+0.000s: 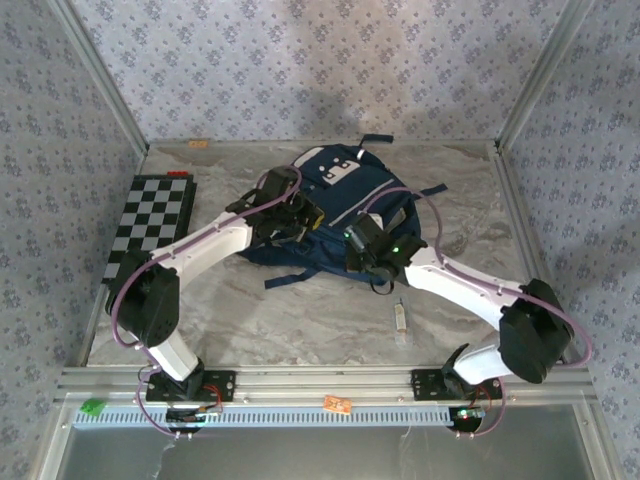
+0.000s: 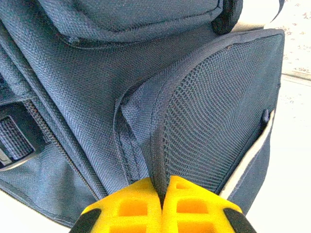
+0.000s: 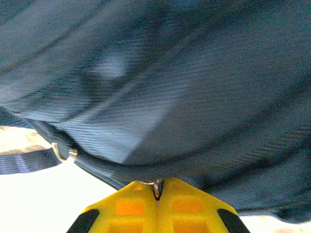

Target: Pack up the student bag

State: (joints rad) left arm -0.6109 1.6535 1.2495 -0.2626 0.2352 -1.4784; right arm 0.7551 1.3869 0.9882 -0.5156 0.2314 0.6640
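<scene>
Where: the student bag [image 1: 345, 190] lies flat at the middle of the far half of the marbled table [image 1: 300, 320], with both arms reaching onto it. A chequered board [image 1: 150, 225] lies well to its left, and a small pen-like stick [image 1: 400, 318] is near the right arm.
Look: navy woven cloth with a white patch near the top handle and dark straps trailing out at the sides. A mesh side pocket [image 2: 218, 111] has a bound rim.
Left gripper [image 2: 162, 194]: yellow fingers pressed together on the rim of the mesh side pocket, pinching up a fold of it.
Right gripper [image 3: 158, 191]: fingers together on a small metal pull [image 3: 156, 184] at a seam, probably a zip tab. The close view is blurred.
Handling: soft and limp, likely light while empty. It should sag and drag rather than lift as one piece. The cloth looks grippy, and nothing looks fragile.
Best holds: bound rims, zip tabs, the top handle and the straps. Flat panels give little to pinch.
</scene>
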